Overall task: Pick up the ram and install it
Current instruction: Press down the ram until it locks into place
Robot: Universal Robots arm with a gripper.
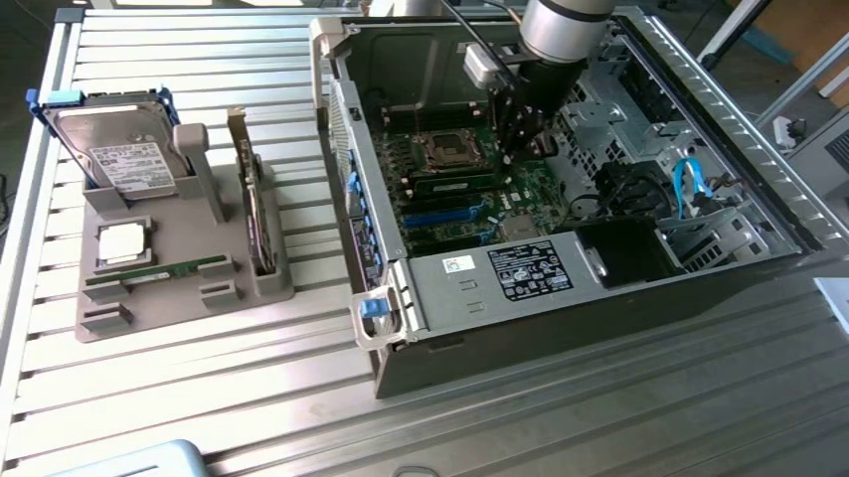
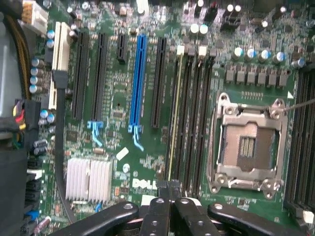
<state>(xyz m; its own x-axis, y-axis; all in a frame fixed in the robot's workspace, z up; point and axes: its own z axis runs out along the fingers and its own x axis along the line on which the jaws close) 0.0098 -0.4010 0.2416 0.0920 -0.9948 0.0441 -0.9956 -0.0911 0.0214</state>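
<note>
A ram (image 2: 173, 118) stick stands on edge in the first memory slot beside the empty processor socket (image 2: 248, 147); its thin yellowish top edge runs along the slot. In the exterior view it is the green strip (image 1: 448, 185) on the motherboard inside the open computer case (image 1: 398, 229). My gripper (image 2: 170, 194) is shut, fingertips together right over one end of that stick; whether they touch it I cannot tell. In the exterior view the gripper (image 1: 510, 157) reaches down into the case. A second green ram stick (image 1: 157, 270) lies in the grey holder (image 1: 159, 303) outside the case.
The holder also carries a hard drive (image 1: 119, 149), a square silver processor chip (image 1: 122, 241) and an upright expansion card (image 1: 253, 214). Black empty memory slots (image 2: 197, 118), a blue card slot (image 2: 138, 83) and a finned heatsink (image 2: 88, 179) surround the gripper. Blue cables (image 1: 690, 184) hang by the case's drive bay.
</note>
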